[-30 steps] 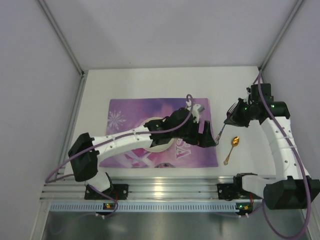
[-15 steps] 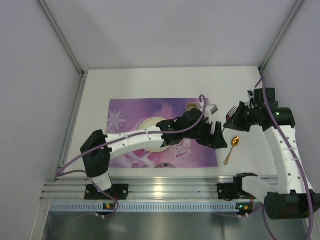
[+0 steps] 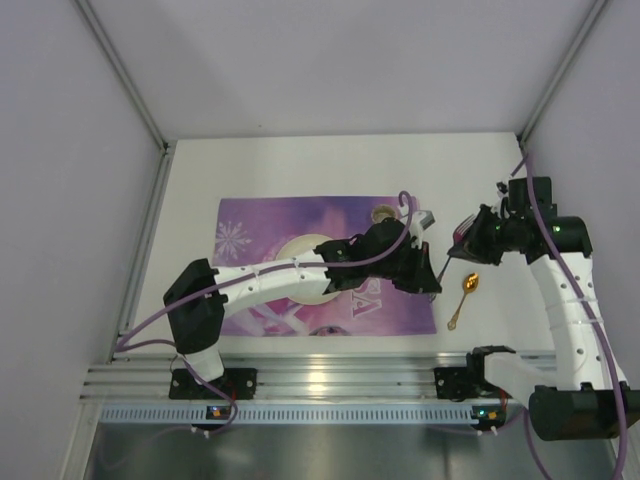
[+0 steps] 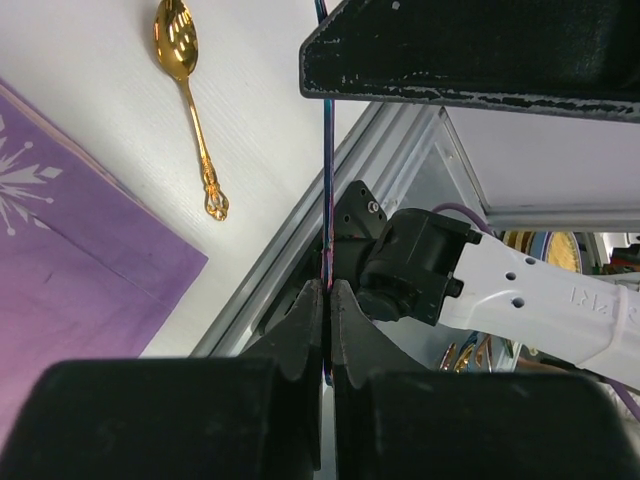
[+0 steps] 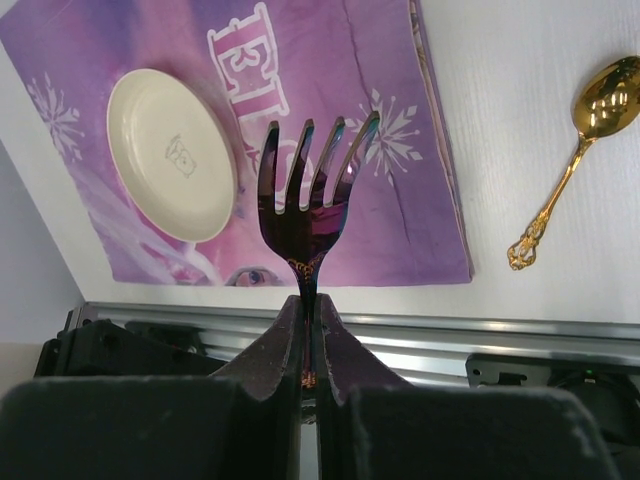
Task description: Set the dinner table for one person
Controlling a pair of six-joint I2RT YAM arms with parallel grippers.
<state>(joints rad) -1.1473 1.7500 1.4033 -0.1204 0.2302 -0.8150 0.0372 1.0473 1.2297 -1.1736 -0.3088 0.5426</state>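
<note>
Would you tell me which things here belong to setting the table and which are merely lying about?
Part of the job: table, placemat, plate, spoon, and the fork held by the right gripper; the left gripper pinches a thin edge, seemingly that fork.
Not part of it, merely fixtures: rail, walls.

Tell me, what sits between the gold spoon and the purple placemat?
Nothing, just bare white tabletop separates spoon and placemat, seen in the right wrist view.
</note>
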